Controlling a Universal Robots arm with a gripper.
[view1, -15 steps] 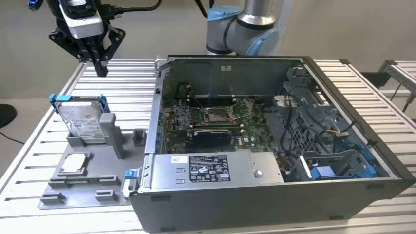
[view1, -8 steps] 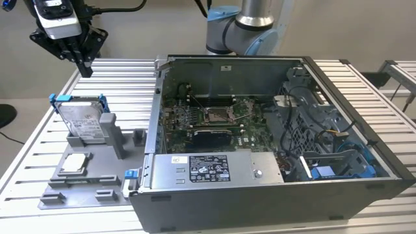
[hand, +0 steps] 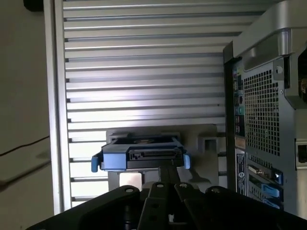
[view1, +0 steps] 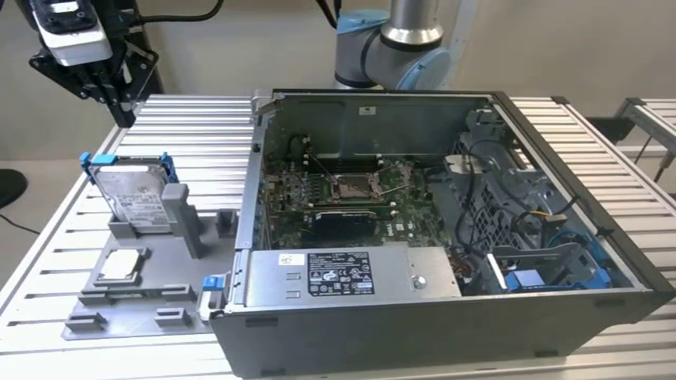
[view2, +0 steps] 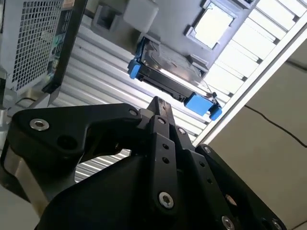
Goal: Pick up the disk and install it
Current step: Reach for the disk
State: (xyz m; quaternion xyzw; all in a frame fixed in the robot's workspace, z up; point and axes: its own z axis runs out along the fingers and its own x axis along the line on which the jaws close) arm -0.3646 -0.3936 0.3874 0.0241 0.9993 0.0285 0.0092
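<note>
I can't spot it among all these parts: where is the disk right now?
The disk stands tilted in the grey holder at the exterior view's left, beside the open computer case, with the gripper hanging above it, not touching.

1. Table (view1: 180,127): the top is built of ribbed silver metal slats set side by side, with a plain rail along the edge. The slats are also seen in the first wrist view.
2. Grey holder plate (view1: 132,305): laid flat on the slats at the exterior view's left, just beside the computer case. Upright posts and shallow pockets are formed on it.
3. Computer case (view1: 423,336): dark grey, laid on its side with the open side up. The middle and the exterior view's right of the table are taken up by it.
4. Second slatted surface (view1: 650,119): seen at the exterior view's far right, separated from the table by a gap.
</note>
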